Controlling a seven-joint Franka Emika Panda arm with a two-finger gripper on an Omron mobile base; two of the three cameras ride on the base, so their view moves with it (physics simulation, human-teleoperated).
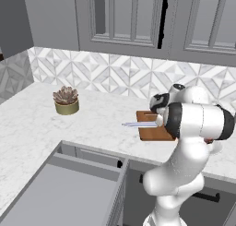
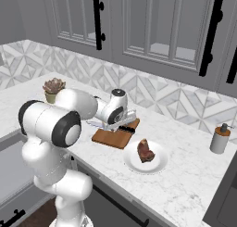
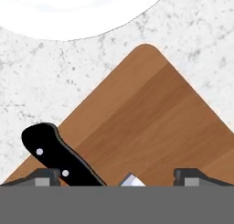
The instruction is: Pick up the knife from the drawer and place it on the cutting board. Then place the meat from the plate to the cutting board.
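The white marble counter [image 1: 41,123] runs along the wall with the patterned tiles [image 2: 157,89]. Grey cabinets [image 2: 152,22] with black handles hang above it.

The grey drawer [image 1: 69,193] is pulled out at the near left, below the counter. Its flat grey inside looks bare.

The robot arm [image 2: 51,124] reaches over the counter to the cutting board [image 2: 111,138]. The brown wooden board lies flat on the counter, just left of the white plate [image 2: 155,166].

The meat [image 2: 145,151] sits on the plate, a dark red lump. It is near the board but not on it.

A small plant in a round pot [image 1: 67,101] stands far to the left on the counter. A soap bottle [image 2: 219,139] stands far to the right.

The knife [image 1: 140,124] lies on the board. Its silver blade sticks out past the board's left edge. In the hand view, its black handle [image 3: 57,157] rests on the wood.

The gripper [image 3: 119,178] hangs just above the board with its two fingers spread wide apart. It holds nothing. The knife handle lies beside one fingertip [image 3: 45,177].
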